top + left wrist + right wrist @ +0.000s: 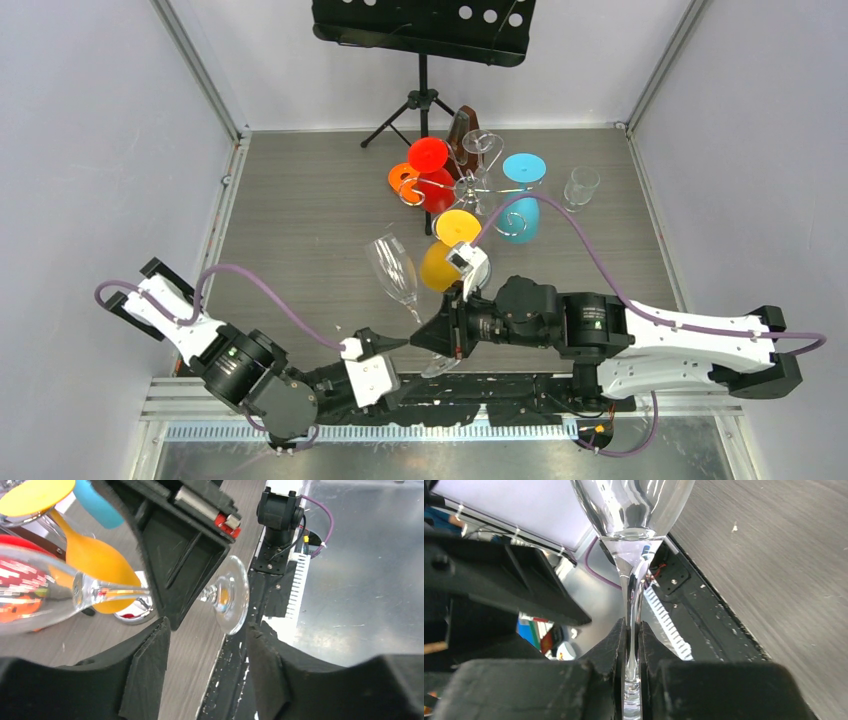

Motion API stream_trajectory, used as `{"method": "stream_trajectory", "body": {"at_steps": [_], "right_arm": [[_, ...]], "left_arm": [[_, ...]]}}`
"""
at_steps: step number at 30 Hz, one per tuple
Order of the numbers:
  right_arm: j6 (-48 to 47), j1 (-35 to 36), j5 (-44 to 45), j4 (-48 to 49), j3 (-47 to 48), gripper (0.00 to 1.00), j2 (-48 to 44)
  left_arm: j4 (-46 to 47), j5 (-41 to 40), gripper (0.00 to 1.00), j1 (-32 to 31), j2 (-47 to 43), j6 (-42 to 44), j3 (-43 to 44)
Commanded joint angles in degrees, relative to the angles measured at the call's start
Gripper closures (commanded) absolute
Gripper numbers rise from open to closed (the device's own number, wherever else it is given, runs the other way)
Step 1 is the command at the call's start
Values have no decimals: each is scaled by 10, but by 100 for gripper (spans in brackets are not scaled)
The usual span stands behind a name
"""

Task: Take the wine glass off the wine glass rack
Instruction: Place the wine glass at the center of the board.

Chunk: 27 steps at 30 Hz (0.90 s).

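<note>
A clear wine glass point(392, 265) is held tilted above the near part of the table, away from the chrome wine glass rack point(470, 187). My right gripper point(428, 335) is shut on its stem point(631, 590), and the pads point(616, 645) press on both sides near the foot. My left gripper point(207, 630) stands open right beside the glass's round foot point(231, 597), with nothing between its fingers. In the left wrist view the right gripper's black fingers point(180, 555) clamp the stem point(125, 591).
Red point(430, 160), yellow point(447, 250), blue point(521, 205) and clear point(482, 145) glasses hang on the rack. A small clear tumbler point(581, 186) stands to its right. A black music stand point(425, 30) stands at the back. Grey walls close in both sides.
</note>
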Motion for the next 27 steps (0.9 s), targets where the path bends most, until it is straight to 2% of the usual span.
{"method": "stream_trajectory", "body": {"at_steps": [1,9,14,24,27], "right_arm": [[-85,5,25,6,26,94,-46],[-213,4,72,-68,38,94,-78],[-281,4,113,-110,52,94,-96],[-410,4,163,-137,67,94,-120],[-454,4,172,-146,71,94,-120]], "left_arm": [[65,32,40,30,-37,7,-17],[91,193,36,174,-93,18,-49],[97,282,30,266,-127,23,-57],[82,530,23,556,-163,-37,-69],[81,607,19,642,-163,-65,-73]]}}
